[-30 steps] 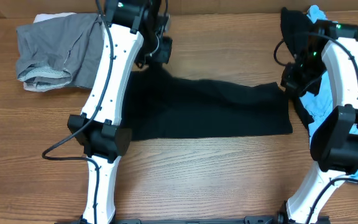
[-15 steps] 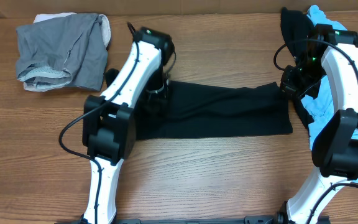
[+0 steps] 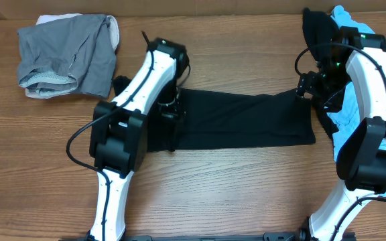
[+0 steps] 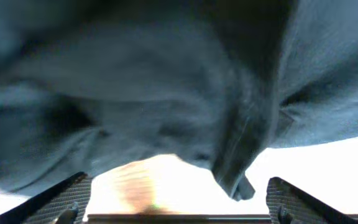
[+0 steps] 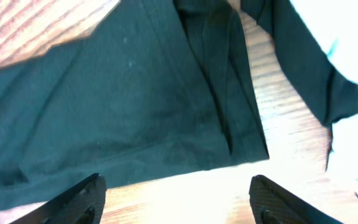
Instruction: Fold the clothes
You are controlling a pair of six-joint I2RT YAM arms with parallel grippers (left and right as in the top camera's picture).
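The black T-shirt (image 3: pixel 246 120) lies as a long folded strip across the middle of the wooden table (image 3: pixel 233 194). My left gripper (image 3: pixel 168 114) hangs over its left end with the jaws wide apart. In the left wrist view the left gripper (image 4: pixel 176 202) holds nothing, and a fold of the dark cloth (image 4: pixel 166 93) hangs just ahead. My right gripper (image 3: pixel 305 90) stands at the strip's far right corner. The right wrist view shows the right gripper (image 5: pixel 179 199) open over bare wood, just short of the shirt's edge (image 5: pixel 104 93).
A grey garment (image 3: pixel 66 53) lies bunched at the back left. A heap of light-blue cloth (image 3: pixel 344 114) and black cloth (image 3: pixel 317 30) sits at the right edge, partly under my right arm. The black piece of it (image 5: pixel 297 62) shows beside the shirt's corner.
My left arm swung from the back edge forward over the shirt's left end, laying that end down. Both grippers went from shut to open and let go of the cloth.
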